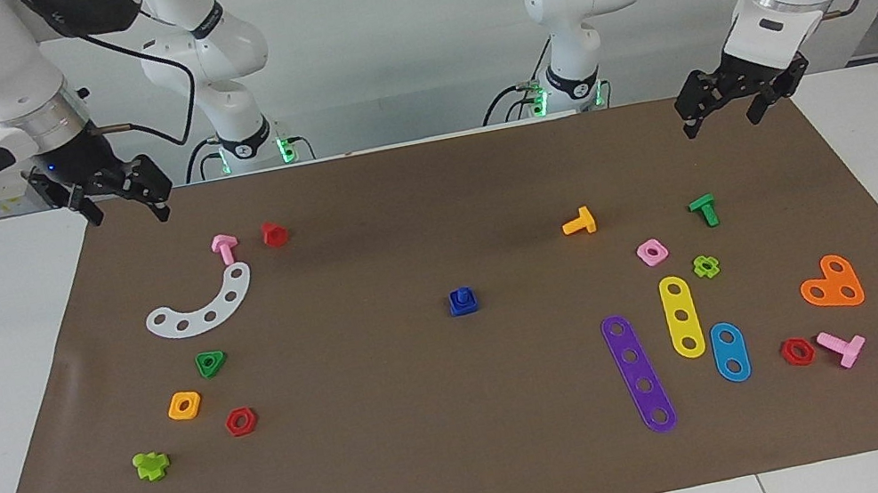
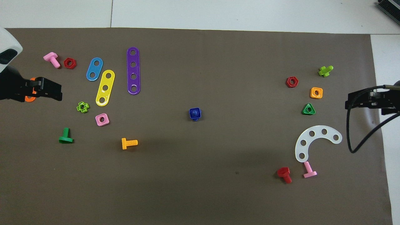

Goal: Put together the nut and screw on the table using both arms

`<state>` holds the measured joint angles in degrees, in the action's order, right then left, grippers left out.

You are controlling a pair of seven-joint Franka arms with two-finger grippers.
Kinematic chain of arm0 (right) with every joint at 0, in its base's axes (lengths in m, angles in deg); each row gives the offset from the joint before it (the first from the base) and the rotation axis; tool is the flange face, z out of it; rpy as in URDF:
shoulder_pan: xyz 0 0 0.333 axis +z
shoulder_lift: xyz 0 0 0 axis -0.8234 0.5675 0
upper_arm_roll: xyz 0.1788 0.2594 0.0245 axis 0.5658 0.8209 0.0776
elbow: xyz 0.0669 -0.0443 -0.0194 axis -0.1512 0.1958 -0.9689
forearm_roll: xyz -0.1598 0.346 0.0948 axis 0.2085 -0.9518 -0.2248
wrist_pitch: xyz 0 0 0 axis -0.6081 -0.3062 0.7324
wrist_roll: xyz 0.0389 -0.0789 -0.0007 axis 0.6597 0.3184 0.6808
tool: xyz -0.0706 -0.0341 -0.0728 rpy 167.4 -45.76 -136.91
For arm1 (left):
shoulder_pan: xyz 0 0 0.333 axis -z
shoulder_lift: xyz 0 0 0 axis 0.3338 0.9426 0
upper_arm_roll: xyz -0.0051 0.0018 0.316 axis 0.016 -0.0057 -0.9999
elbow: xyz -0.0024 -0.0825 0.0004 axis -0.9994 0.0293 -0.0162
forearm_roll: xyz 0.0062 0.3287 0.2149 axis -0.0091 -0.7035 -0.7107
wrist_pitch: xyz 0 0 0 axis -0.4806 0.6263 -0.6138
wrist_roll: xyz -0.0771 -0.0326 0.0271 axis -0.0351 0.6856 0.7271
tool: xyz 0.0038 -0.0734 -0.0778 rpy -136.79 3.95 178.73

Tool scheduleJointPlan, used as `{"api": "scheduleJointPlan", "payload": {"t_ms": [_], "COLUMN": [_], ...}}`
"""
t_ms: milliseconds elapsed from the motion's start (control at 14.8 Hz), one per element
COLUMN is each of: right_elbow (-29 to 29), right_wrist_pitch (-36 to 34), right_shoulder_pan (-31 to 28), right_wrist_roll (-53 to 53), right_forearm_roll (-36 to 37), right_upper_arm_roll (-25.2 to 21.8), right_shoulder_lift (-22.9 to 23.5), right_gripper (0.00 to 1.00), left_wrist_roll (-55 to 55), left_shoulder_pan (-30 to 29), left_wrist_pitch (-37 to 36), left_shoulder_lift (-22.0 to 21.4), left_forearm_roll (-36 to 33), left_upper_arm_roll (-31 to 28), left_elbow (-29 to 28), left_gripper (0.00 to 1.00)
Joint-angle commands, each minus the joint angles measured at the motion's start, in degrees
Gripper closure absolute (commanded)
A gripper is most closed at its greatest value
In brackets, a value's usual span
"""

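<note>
The dark blue nut (image 1: pixel 463 306) (image 2: pixel 191 116) lies flat near the middle of the brown mat on the table (image 1: pixel 441 463). The dark blue screw (image 1: pixel 461 296) (image 2: pixel 195 112) sits in its centre hole, so the two read as one piece. My left gripper (image 1: pixel 722 122) (image 2: pixel 59 92) hangs open and empty over the mat's edge nearest the left arm's base. My right gripper (image 1: pixel 129 216) (image 2: pixel 347 102) hangs open and empty over the mat's edge by the right arm's base. Neither touches the blue piece.
Toward the left arm's end lie an orange screw (image 1: pixel 579 222), green screw (image 1: pixel 704 211), pink nut (image 1: pixel 651 251), purple (image 1: pixel 639 374), yellow and blue strips and an orange plate (image 1: pixel 832 283). Toward the right arm's end lie a white curved strip (image 1: pixel 204 304), red screw (image 1: pixel 273 234) and several nuts.
</note>
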<state>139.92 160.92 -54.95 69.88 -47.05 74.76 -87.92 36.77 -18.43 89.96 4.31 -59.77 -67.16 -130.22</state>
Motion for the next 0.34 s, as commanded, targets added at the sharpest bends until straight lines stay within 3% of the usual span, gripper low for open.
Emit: {"api": "scheduleJointPlan", "payload": {"t_ms": [0, 271], "right_elbow": [0.0, 0.0], "right_wrist_pitch": [-0.8, -0.8], "right_shoulder_pan": [-0.4, -0.4], "right_wrist_roll": [1.1, 1.1], "right_forearm_roll": [-0.3, -0.4], "right_upper_arm_roll": [0.3, 0.3], "right_shoulder_lift": [-0.4, -0.4], "right_gripper": [0.00, 0.00], "left_wrist_roll": [-1.3, -4.5], "left_shoulder_pan": [-0.3, -1.3], "left_wrist_pitch": [-0.8, 0.7], "left_shoulder_lift": [0.4, -0.2], "left_forearm_roll": [-0.5, -0.4], "left_upper_arm_roll": [0.0, -0.2], "left_elbow": [0.0, -1.5], "left_gripper": [0.00, 0.00]}}
